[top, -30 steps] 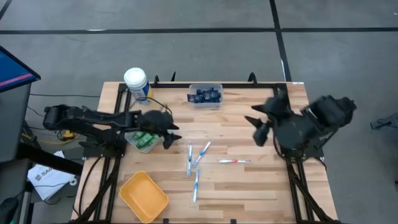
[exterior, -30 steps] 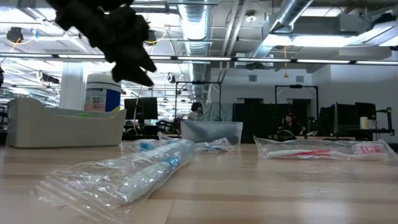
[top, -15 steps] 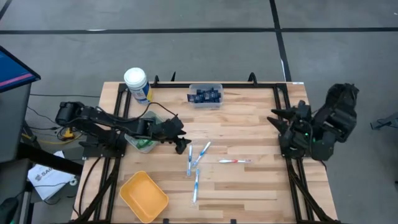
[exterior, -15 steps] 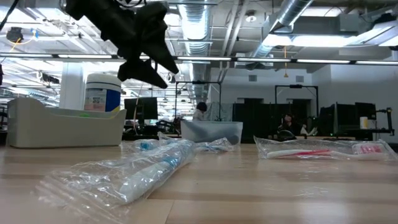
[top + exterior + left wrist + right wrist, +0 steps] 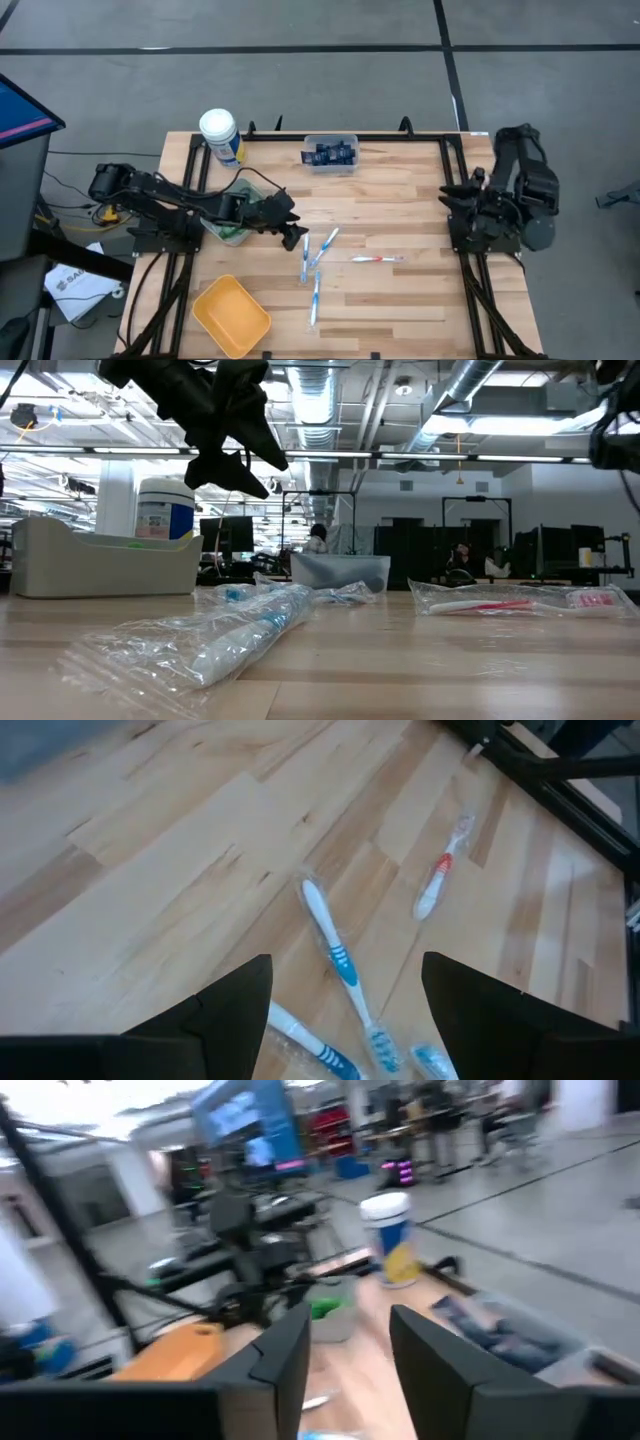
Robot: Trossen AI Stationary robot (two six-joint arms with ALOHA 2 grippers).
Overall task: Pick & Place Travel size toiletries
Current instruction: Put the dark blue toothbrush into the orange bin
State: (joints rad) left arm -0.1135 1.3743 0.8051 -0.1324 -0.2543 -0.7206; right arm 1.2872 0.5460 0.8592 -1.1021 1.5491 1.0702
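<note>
Wooden slats of the desk (image 5: 400,300) carry most of my job. Dark navy tubes sit in the clear bin (image 5: 330,153) at the far edge, green bottles in the bin (image 5: 232,226) by the left edge; the yellow bin (image 5: 231,316) looks empty. Four toothbrushes remain mid-desk: three white-blue toothbrushes (image 5: 330,948), one red-and-white toothbrush (image 5: 377,259). My left pincer (image 5: 290,232) hangs wide, empty, above them; my right pincer (image 5: 452,195), empty and closing, still moves at the right edge.

left gripper (image 5: 290,224): swung from over the grey bin (image 5: 232,226) out toward the white-blue toothbrushes (image 5: 312,262) | right gripper (image 5: 452,193): pulled back off the table (image 5: 400,300) to its right edge, arm folded upright
</note>
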